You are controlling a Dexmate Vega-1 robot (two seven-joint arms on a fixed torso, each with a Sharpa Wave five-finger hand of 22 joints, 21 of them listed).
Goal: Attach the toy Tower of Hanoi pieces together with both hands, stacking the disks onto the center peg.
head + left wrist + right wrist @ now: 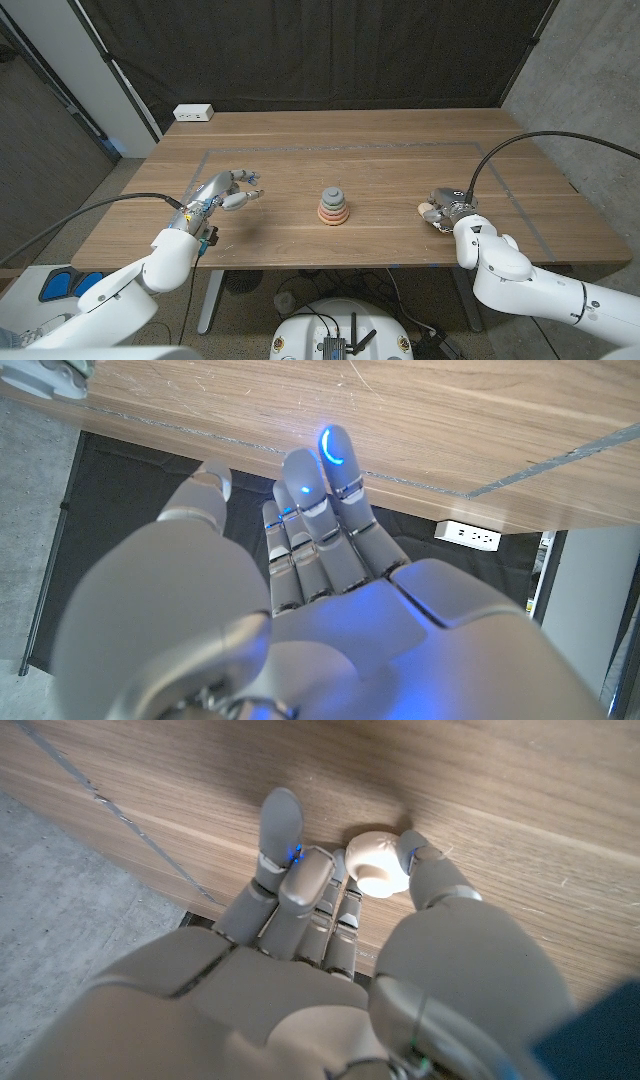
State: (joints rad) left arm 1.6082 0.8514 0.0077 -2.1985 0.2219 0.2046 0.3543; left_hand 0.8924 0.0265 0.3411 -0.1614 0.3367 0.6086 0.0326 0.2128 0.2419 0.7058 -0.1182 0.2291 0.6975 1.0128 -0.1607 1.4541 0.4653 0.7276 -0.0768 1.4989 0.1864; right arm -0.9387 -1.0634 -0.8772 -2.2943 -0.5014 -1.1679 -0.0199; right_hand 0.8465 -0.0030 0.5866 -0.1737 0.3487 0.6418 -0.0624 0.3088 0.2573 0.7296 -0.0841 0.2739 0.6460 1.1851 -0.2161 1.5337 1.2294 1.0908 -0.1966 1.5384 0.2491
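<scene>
Clearly the long wooden table (300,150) with its pale taped rectangle is laid out as a work zone: the toy sits mid-table, inside the tape, where both arms can reach it equally. At the back left edge a white power strip (193,113) lies well apart from the work, out of the way.

The left hand (228,191) hovers to the left of the toy, fingers spread and reaching toward the middle, holding nothing; in the left wrist view its fingers (318,480) extend straight with no disk between them. My reading is that it waits there to steady the stack when needed, not to carry.

The right hand (446,208) is low on the table to the right of the toy, fingers curled down around a small cream-white rounded piece with a knob. In the right wrist view the thumb (425,855) touches one side of that piece and the other fingers (280,830) reach past its other side, so the hand appears to be pinching it, though the piece looks to be on the wood, not lifted.

The small stack of rounded toy Tower of Hanoi disks (333,208), pinkish and orange at the base, grey above, stands upright on its centre peg, midway between the hands. The stack seems mostly built, and the cream piece is probably a remaining small one, hence gripped from the side so it can drop over the peg
</scene>
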